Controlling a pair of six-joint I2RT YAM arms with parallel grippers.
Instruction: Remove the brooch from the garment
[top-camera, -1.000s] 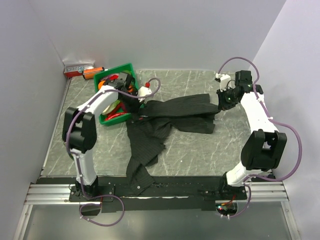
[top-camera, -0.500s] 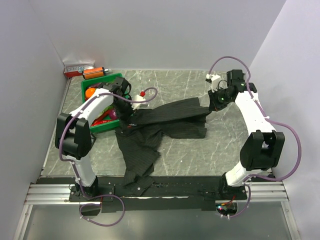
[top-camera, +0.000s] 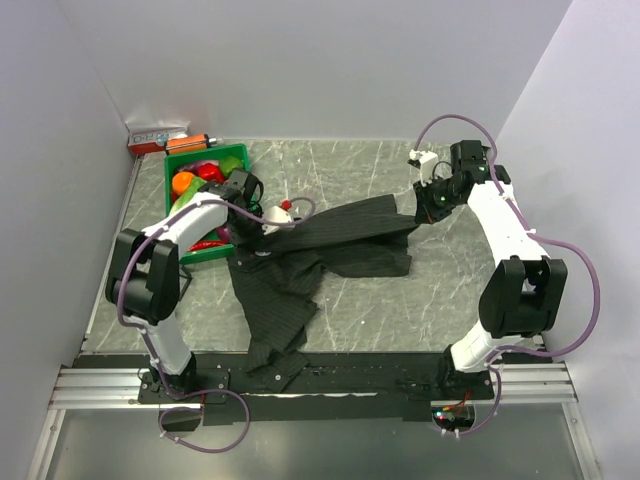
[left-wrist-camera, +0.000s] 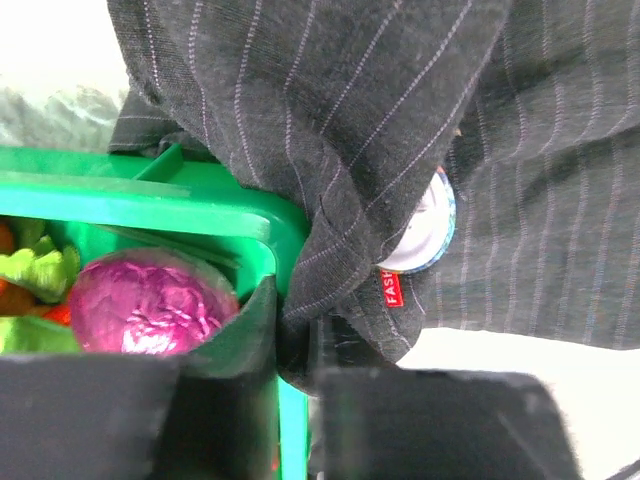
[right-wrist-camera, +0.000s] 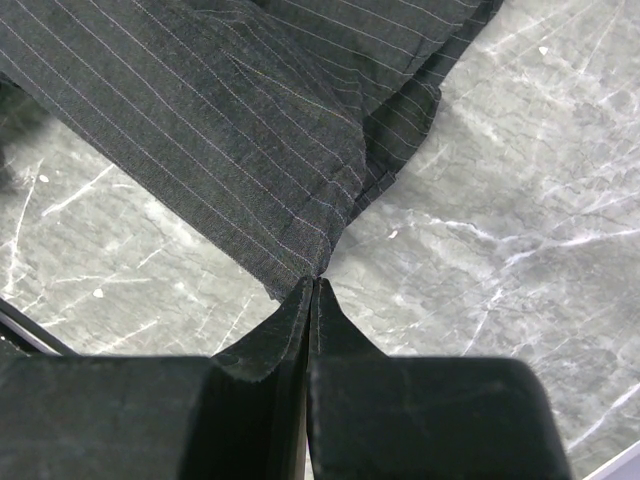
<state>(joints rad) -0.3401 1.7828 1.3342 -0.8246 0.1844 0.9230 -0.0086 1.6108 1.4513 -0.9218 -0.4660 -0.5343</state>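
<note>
The garment (top-camera: 340, 235), dark charcoal with fine pinstripes, lies stretched across the table between my two grippers. My left gripper (top-camera: 245, 222) is starting to open on a fold of it (left-wrist-camera: 300, 345) right against the corner of the green bin. Just beyond that fold, a tiny red piece with white letters, a cloth label, sits on the cloth below a round white disc (left-wrist-camera: 425, 235) half hidden under a fold. My right gripper (top-camera: 428, 208) is shut on the garment's right corner (right-wrist-camera: 300, 240), with its tips (right-wrist-camera: 314, 285) well above the table.
A green bin (top-camera: 205, 157) holding orange, red and green items stands at the back left; its rim (left-wrist-camera: 150, 190) and a purple foil ball (left-wrist-camera: 150, 300) show in the left wrist view. A red box (top-camera: 155, 140) and an orange item (top-camera: 188, 143) lie by the back wall.
Both grippers have moved left with the garment, which has slid left and been pulled straighter. The green bin has shifted left and toward me. The right gripper stays shut on the cloth; the left is starting to open.
</note>
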